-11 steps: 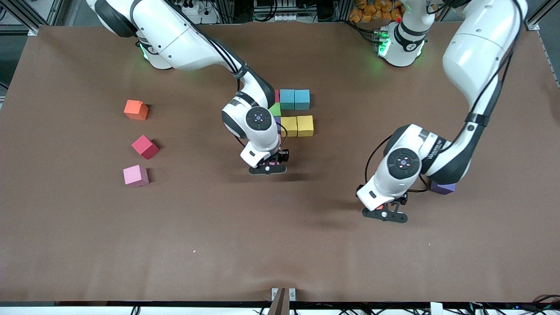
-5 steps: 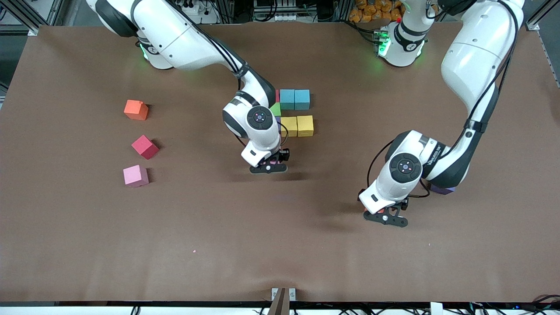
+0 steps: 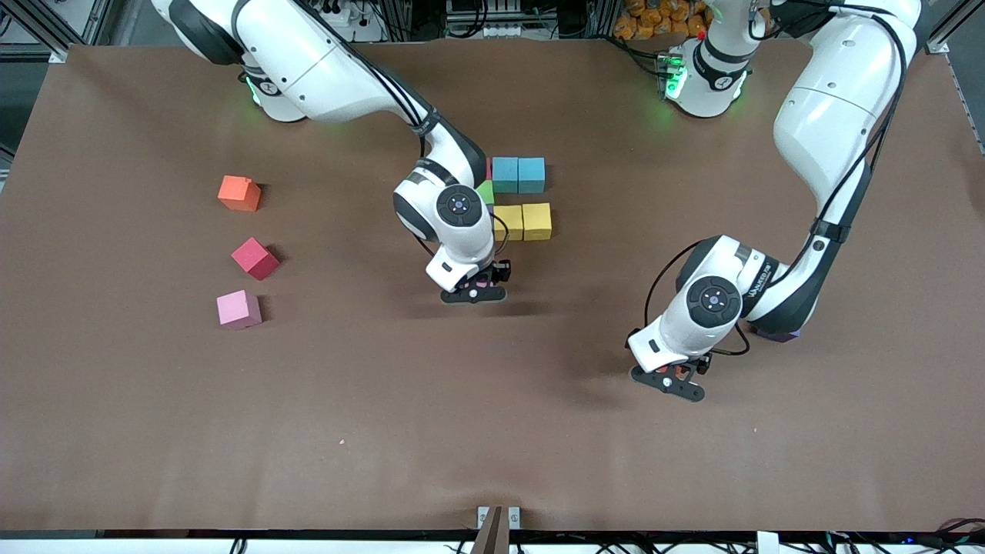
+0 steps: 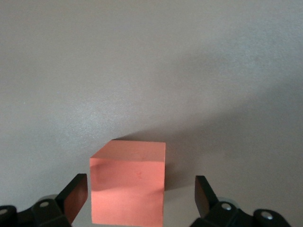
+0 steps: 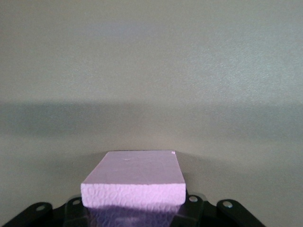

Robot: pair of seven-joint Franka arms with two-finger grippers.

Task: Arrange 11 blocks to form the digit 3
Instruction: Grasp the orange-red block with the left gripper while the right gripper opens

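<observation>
Desk [image 3: 492, 431]: broad rectangular top under a matte brown covering, slightly rippled along the edge nearest the front camera, with soft shadows on it and a small metal bracket [image 3: 498, 517] fixed at the middle of that edge. Surroundings at the far edge: aluminium frame rails [image 3: 46, 27], a power strip with dark cables [image 3: 342, 14], and a heap of orange items [image 3: 662, 17]. Lighting: even and overhead, with green glows [image 3: 668, 96] on the arm bases.

The left arm [image 3: 777, 288] hides most of a purple block [image 3: 777, 335].
</observation>
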